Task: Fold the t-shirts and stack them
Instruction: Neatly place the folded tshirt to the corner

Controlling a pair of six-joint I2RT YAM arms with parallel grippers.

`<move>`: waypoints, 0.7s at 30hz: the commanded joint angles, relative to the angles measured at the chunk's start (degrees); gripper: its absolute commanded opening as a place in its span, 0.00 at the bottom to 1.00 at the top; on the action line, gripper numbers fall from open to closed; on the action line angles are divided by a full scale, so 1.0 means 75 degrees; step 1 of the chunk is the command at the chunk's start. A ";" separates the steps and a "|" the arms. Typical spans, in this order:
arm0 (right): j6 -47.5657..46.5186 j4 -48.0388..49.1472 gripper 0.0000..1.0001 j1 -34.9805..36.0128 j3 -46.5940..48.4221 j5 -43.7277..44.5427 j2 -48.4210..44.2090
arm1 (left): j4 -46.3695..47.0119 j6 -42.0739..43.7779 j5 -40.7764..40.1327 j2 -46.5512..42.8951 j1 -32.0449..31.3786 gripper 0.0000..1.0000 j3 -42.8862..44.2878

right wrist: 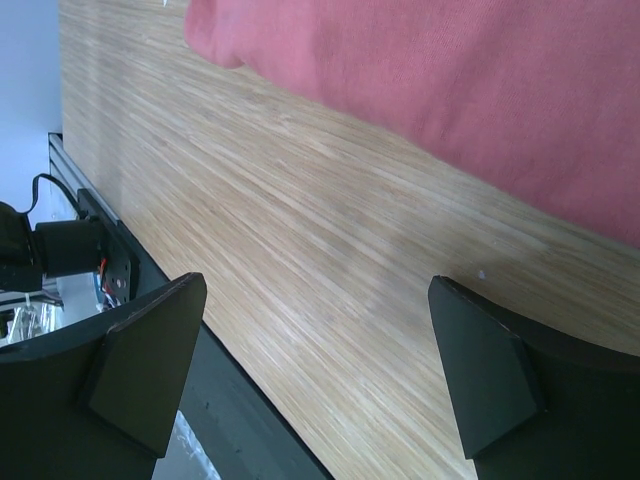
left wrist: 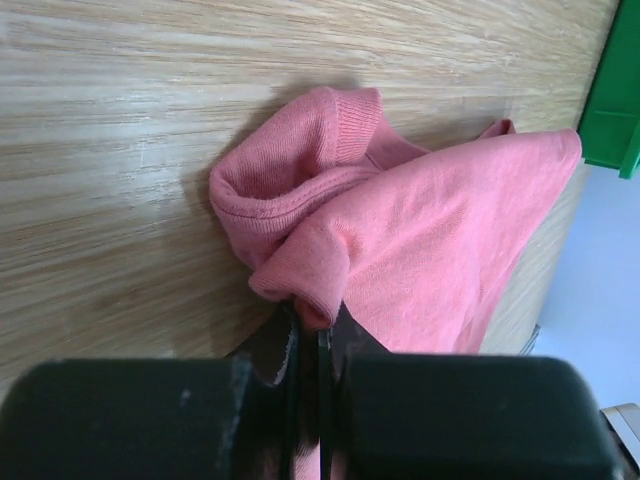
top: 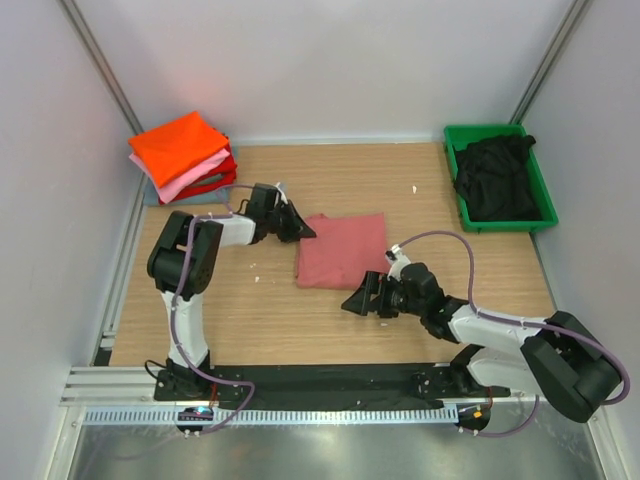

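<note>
A pale wooden counter (top: 250,310) sits between white walls; at its far left corner lies a stack of folded t-shirts (top: 185,160), orange on top with pink and red beneath (a bluish edge may show under them, too small to be sure). At the far right a green bin (top: 548,205) holds a black t-shirt (top: 495,180), crumpled and unfolded. In the middle of the counter lies the salmon-red t-shirt (top: 345,250), folded into a rough rectangle, though its far left corner is bunched. There the left arm's jaws are pinched tight on a fold of the cloth, just beside the ribbed collar (left wrist: 350,125), as the left wrist view shows. The right arm's jaws stand wide apart over bare wood just beside the shirt's near edge, gripping nothing. By my reading the task is well past halfway: several shirts are stacked; the salmon one seems to need a last fold or its carry to the stack; the black one is not yet begun.
</note>
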 commanded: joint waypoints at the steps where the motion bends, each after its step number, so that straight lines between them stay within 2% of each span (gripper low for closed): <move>1: -0.0073 0.0405 1.00 0.0045 -0.0161 0.0100 -0.0477 | -0.0861 0.0194 -0.0094 -0.0400 0.0028 0.00 0.0063; 4: -0.0026 0.0464 1.00 0.0045 -0.0407 0.0204 -0.0980 | -0.2171 0.0511 -0.0305 -0.0858 0.0133 0.00 0.0719; 7: -0.0003 0.0464 1.00 0.0034 -0.0595 0.0310 -0.1240 | -0.2922 0.0780 -0.0469 -0.1000 0.0285 0.00 0.1352; 17: 0.0009 0.0546 1.00 0.0034 -0.0865 0.0299 -0.1803 | -0.4822 0.0876 -0.1417 -0.0860 0.0532 0.00 0.3179; 21: 0.0021 0.0523 1.00 0.0022 -0.0958 0.0322 -0.2072 | -0.5140 0.0736 -0.1688 -0.0849 0.0532 0.00 0.3450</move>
